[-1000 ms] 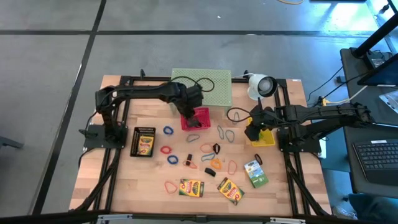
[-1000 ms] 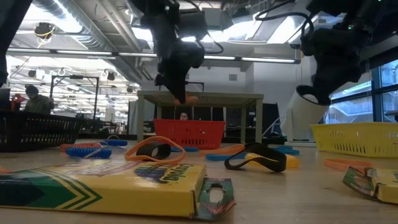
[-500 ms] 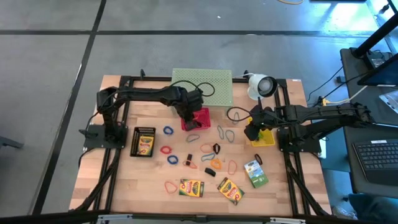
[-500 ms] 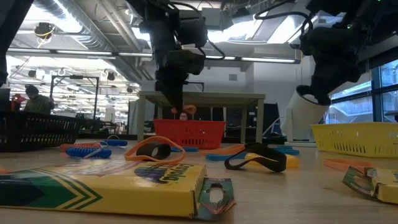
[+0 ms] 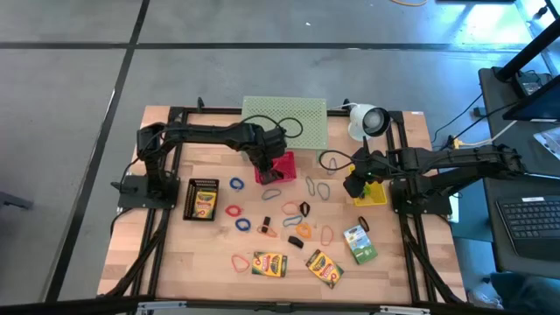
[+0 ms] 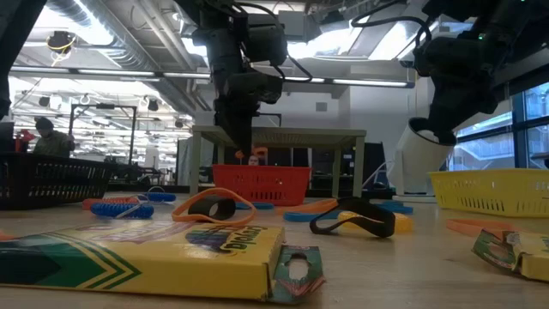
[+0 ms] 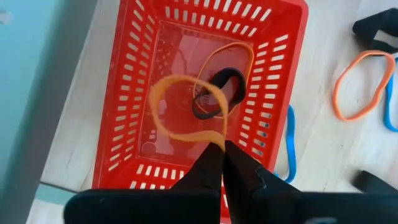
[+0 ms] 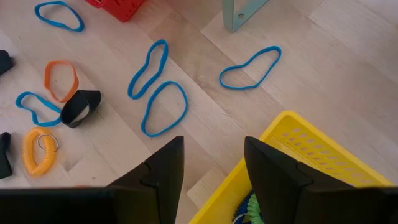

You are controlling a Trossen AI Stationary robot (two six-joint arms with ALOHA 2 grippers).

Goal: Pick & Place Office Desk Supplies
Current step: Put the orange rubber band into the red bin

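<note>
left tool (image 7: 217,149) was pinched shut on an orange band (image 7: 177,112), holding it dangling over the red basket (image 7: 124,93) near the back middle of the surface (image 5: 210,241). the basket already held another orange band (image 7: 239,53) and a dark clip (image 7: 217,99). to do the drop well, judged: keep the loop centred over the basket floor, lower a bit so it clears the rim, then open fully so the band doesn't snag on a finger. right tool (image 8: 211,168) hung open and empty over the edge of the yellow basket (image 8: 298,143), with blue bands (image 8: 163,109) lying loose beside it. crayon boxes (image 5: 269,263) sat apart near the front.
</note>
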